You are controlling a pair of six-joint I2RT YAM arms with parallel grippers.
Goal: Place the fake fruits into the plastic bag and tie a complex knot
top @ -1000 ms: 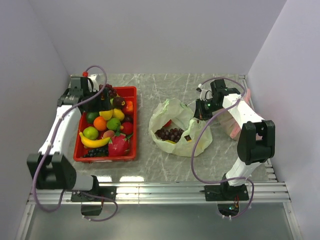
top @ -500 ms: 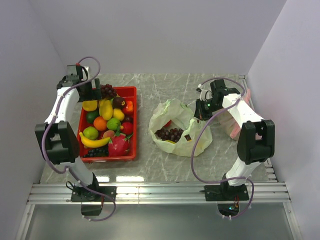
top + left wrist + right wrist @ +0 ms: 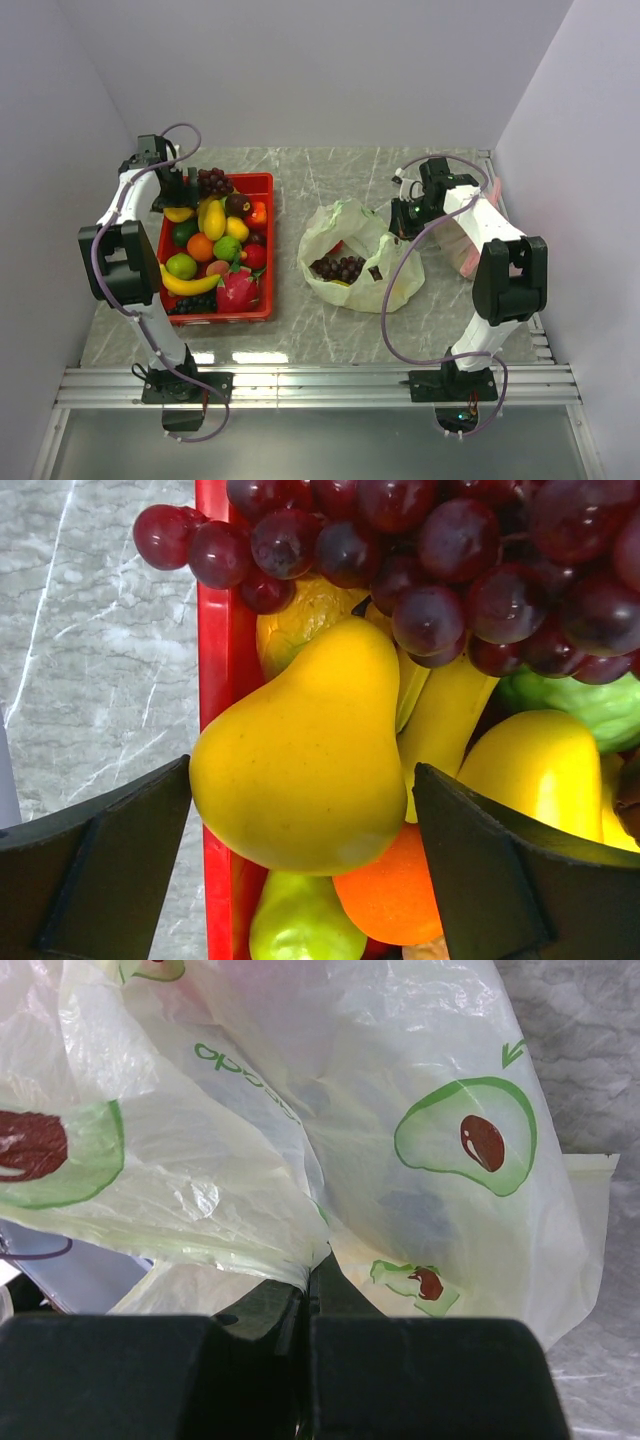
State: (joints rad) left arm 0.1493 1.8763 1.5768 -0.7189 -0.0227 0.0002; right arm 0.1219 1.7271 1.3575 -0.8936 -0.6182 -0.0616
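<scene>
Between the spread fingers of the left gripper (image 3: 301,780): yellow mango (image 3: 300,720), pear-shaped, long axis near upright in the wrist view. Narrow end up toward the grapes (image 3: 430,550), broad end down, overlapping the left wall of the red tray (image 3: 213,600). Contact with either finger not discernible. Under the broad end, an orange (image 3: 395,895); to the right, a second yellow mango (image 3: 545,770).

Seen from above, gripper poised over the tray's far left corner. Tray heaped with fake fruits (image 3: 215,250), long side running near to far.

Mid-table, well apart from the tray: plastic bag (image 3: 385,295), slack on the marble table (image 3: 300,175), mouth open upward, dark grape cluster (image 3: 340,268) inside. Far right rim of the bag pinched in the clenched right gripper (image 3: 308,1290), film fanning up and outward from the closed jaws, avocado print showing.
</scene>
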